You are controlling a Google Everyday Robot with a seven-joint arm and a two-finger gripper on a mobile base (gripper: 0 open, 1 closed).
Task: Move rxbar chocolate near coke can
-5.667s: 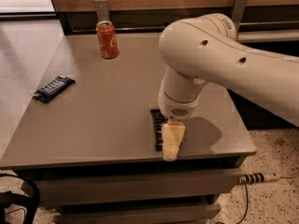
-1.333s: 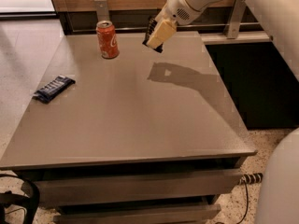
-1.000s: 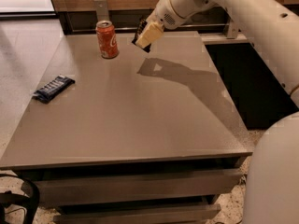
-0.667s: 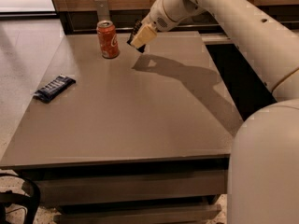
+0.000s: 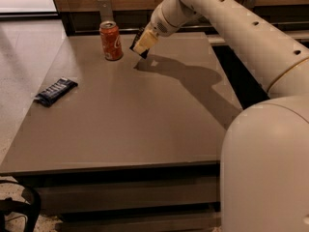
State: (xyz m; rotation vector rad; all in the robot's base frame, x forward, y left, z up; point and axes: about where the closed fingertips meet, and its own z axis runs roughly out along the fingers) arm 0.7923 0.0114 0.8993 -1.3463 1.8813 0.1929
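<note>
The coke can (image 5: 111, 41) stands upright at the far left of the grey table (image 5: 135, 129). My gripper (image 5: 141, 46) hangs just right of the can, low over the tabletop, with its tan fingers (image 5: 144, 42) shut on the rxbar chocolate (image 5: 136, 41). Only a dark edge of the black bar shows behind and below the fingers. The bar is tilted and its lower end is near the table surface, about a can's width from the can.
A dark blue crinkled wrapper (image 5: 56, 91) lies near the table's left edge. A wooden wall and metal brackets (image 5: 105, 7) run behind the table. My white arm (image 5: 251, 47) spans the right side, with the robot's body (image 5: 265, 173) at front right.
My gripper has carried the rxbar from the table's front edge up and back to the far left, then lowered it beside the coke can.
</note>
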